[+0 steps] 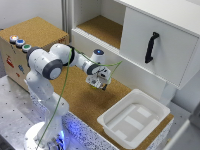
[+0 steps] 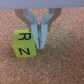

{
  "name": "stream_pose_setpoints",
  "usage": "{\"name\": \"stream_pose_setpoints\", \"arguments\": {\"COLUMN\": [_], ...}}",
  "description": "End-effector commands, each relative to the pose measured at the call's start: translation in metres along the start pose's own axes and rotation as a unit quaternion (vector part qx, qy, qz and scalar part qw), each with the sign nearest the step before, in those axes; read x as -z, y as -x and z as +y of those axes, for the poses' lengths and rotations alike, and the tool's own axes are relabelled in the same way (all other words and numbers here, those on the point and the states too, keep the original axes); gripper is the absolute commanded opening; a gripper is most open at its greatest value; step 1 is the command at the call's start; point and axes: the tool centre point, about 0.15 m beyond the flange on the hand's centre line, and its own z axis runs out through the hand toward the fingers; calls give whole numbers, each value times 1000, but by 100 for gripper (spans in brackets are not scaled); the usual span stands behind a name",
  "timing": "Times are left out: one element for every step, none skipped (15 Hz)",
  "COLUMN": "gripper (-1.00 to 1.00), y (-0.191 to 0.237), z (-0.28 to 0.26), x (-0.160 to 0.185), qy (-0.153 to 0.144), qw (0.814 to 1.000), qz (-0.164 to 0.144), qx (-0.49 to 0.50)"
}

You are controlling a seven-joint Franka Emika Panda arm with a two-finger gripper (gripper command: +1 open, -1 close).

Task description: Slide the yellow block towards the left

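From my remote station, the wrist view shows the yellow block [image 2: 24, 43], lettered R on top and Z on its near face, resting on the cork surface [image 2: 62, 65] with one gripper [image 2: 37, 42] finger pressed against its 3 o'clock side and the other finger just beside the first, further toward 3 o'clock. The fingers [image 2: 44, 31] stand nearly together with only a thin gap and nothing between them, so I read the gripper as closed beside the block, not around it. In the exterior view the gripper [image 1: 100, 82] hangs low over the cork counter [image 1: 80, 100], at about 10 o'clock from the white bin [image 1: 113, 119]; the block itself I cannot pick out there.
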Motion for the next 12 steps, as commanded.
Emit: {"name": "stream_pose_setpoints", "arguments": {"gripper": [-100,-100,-100,-100,-100,-100,-100,-100,-100,-100,-100,-100], "y": [7,7,6,5,5,4,6,7,7,6,6,6], "z": [-32,-43,-55,-65,-73,-81,-84,-92,-97,-103,-109,-116], "x": [-1,-1,-1,-1,-1,-1,-1,0,0,0,2,3], "qy": [10,14,14,8,6,-1,-10,-9,-9,-11,-12,-9], "qw": [999,999,999,999,999,999,998,998,998,998,997,998], "qz": [-6,-3,-3,-4,-10,-15,-26,-27,-31,-35,-37,-36], "qx": [-37,-33,-33,-34,-38,-38,-58,-57,-58,-59,-60,-56]}}
